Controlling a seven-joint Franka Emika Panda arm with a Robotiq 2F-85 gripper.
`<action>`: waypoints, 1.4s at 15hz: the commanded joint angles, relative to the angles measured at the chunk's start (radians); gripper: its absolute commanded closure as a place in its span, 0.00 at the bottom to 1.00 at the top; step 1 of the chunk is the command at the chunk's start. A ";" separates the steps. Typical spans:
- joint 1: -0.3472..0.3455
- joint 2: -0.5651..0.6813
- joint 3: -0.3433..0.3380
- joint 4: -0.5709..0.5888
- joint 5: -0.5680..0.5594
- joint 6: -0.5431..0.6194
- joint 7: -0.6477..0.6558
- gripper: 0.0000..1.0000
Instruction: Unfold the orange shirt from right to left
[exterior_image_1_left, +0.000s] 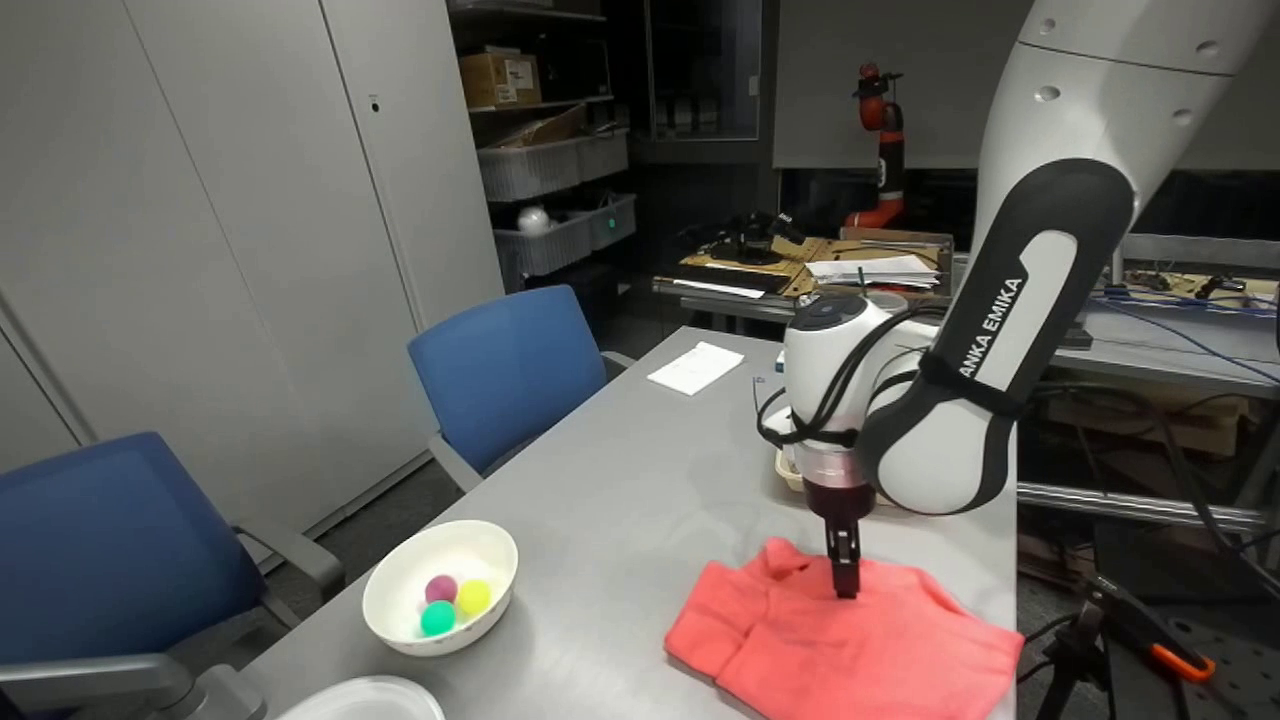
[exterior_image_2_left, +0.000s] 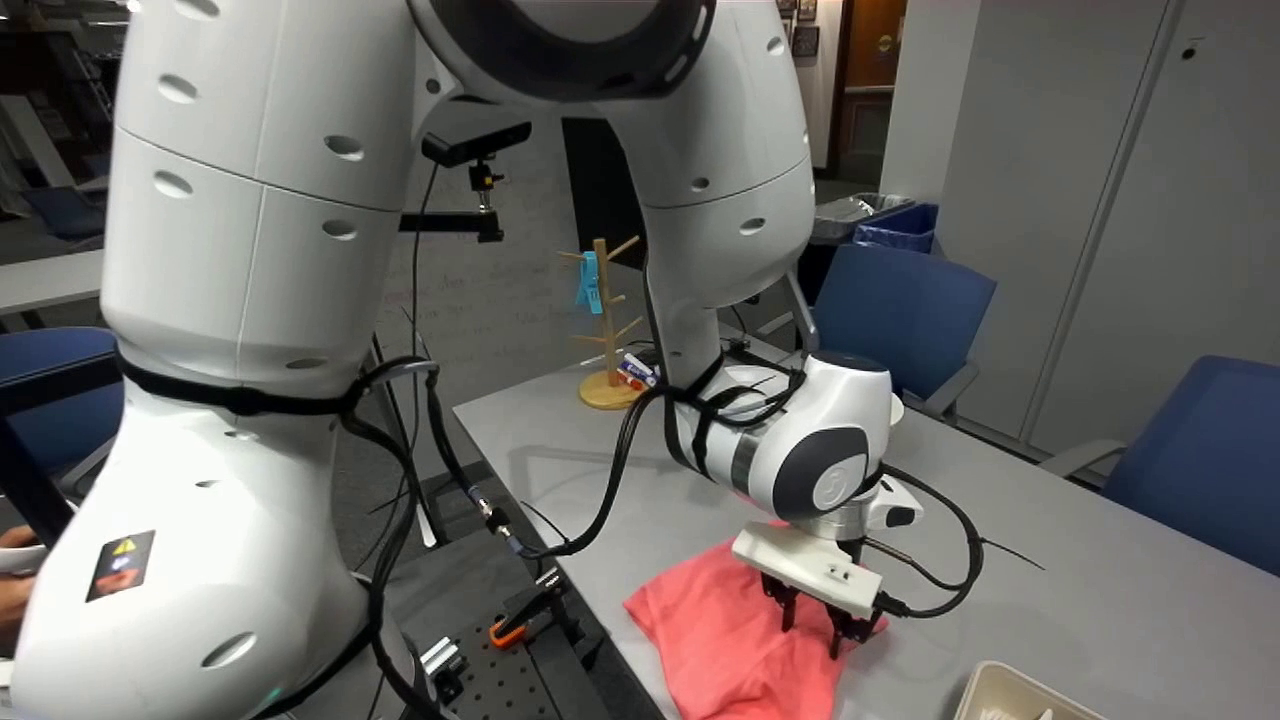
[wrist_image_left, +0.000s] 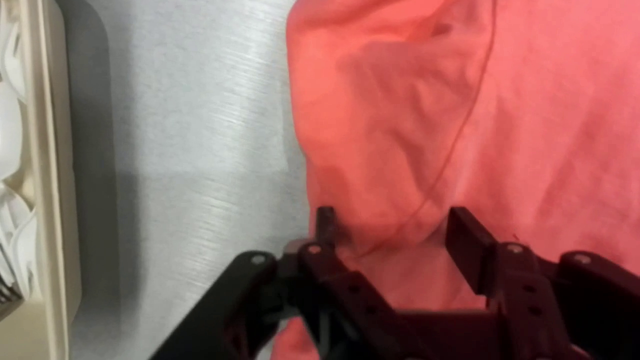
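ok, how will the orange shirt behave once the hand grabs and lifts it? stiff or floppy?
Probably floppy: the orange shirt lies in soft folds and wrinkles. A pinch would likely raise only part of it, since it spreads well beyond the open hand. Pushed, it may bunch up rather than slide flat, given those loose creases.

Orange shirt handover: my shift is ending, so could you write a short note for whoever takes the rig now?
Tool: open, jaws apart near an edge of the cloth, a strip of it between them; whether they touch it is unclear.
Orange shirt: on the gray table, looks folded over itself.
Done: tool is at the cloth; no unfolding evident.
Left: probably grip the top layer, open it right to left, release.
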 joint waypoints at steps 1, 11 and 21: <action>-0.043 0.023 0.037 0.031 0.048 -0.005 -0.065 0.69; -0.045 -0.148 0.108 0.011 0.098 -0.134 -0.112 0.99; 0.098 -0.216 0.254 0.172 0.292 -0.351 -0.188 0.99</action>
